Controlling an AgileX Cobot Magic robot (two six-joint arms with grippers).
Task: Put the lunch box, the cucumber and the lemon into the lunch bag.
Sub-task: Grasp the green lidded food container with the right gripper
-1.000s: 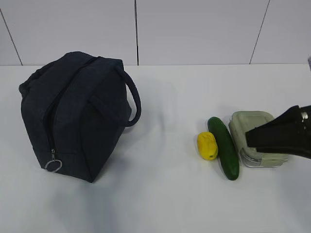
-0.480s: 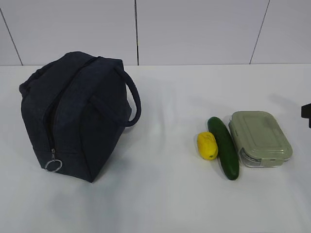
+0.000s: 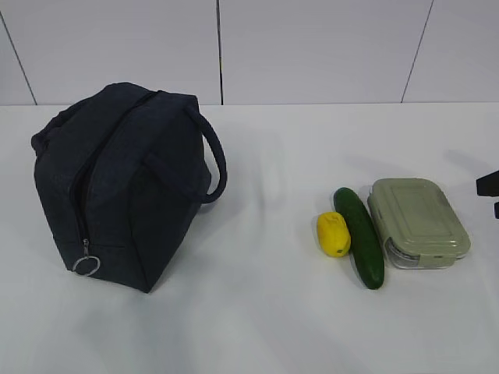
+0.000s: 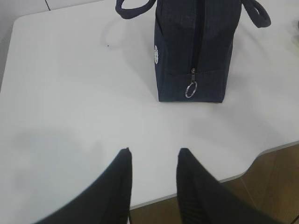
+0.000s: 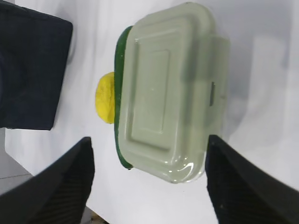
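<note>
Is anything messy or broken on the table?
Nothing stands out. The lunch bag stands upright with its zipper closed, and the lemon, cucumber and lunch box lie neatly side by side, lid on, nothing spilled.

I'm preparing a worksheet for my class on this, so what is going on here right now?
Nothing is packed yet. The dark navy fabric lunch bag stands zipped shut on the white table. The small yellow lemon, long dark green cucumber and clear lunch box with sage-green lid lie side by side. The right hand hovers open to the right of the lunch box, fingers pointing toward it, touching nothing. The left hand holds nothing, facing the bag.
</note>
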